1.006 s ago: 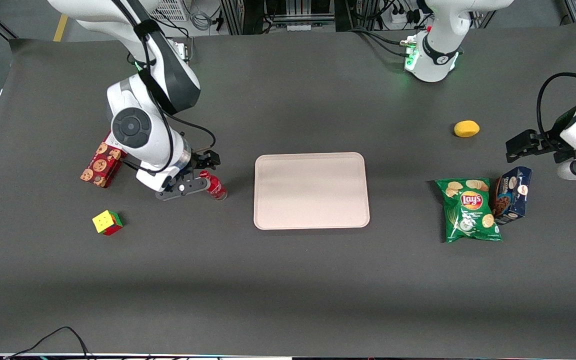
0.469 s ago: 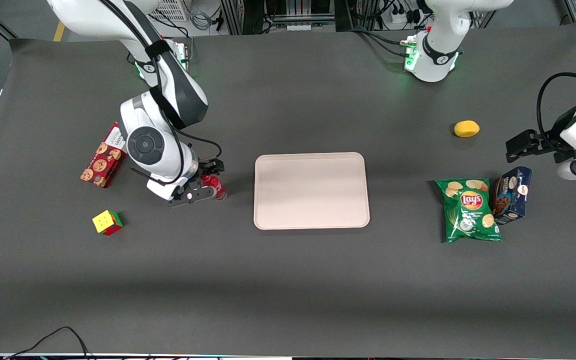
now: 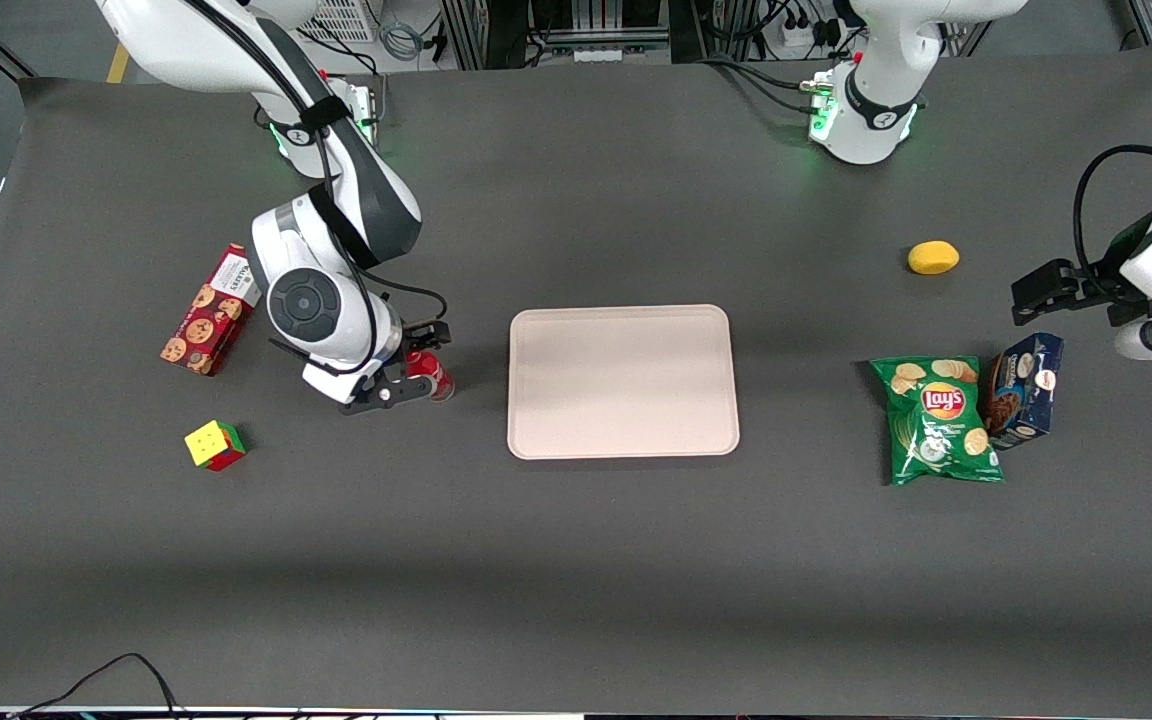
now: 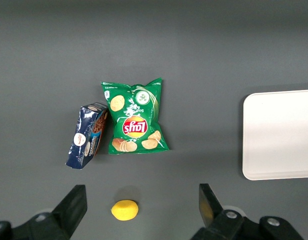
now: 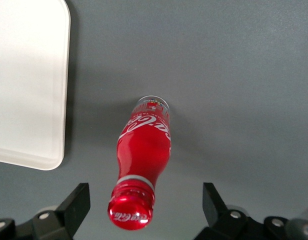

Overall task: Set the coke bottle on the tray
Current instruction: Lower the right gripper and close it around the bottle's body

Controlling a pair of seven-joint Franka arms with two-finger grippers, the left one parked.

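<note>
Gripper [image 5: 144, 212]: spread, straddling upright coke bottle [image 5: 144, 160] beside tray [image 3: 623, 381]; off-centre closing would probably topple it.

The grey table [image 3: 576, 580] carried a tray [image 3: 623, 381] mid-frame, plus a bottle [image 3: 435, 378], red box [image 3: 206, 325], cube [image 3: 215, 445], chip bag [image 3: 938, 420], blue box [image 3: 1024, 390] and lemon [image 3: 933, 257]. The gripper [image 3: 423, 365] straddled the bottle, fingers spread.

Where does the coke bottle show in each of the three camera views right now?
Front view: the coke bottle stands on the table beside the tray, toward the working arm's end, at the gripper.
Right wrist view: coke bottle seen cap-first between the open gripper's fingers.
Left wrist view: not in it.
Shared landmark: the tray, also.
</note>
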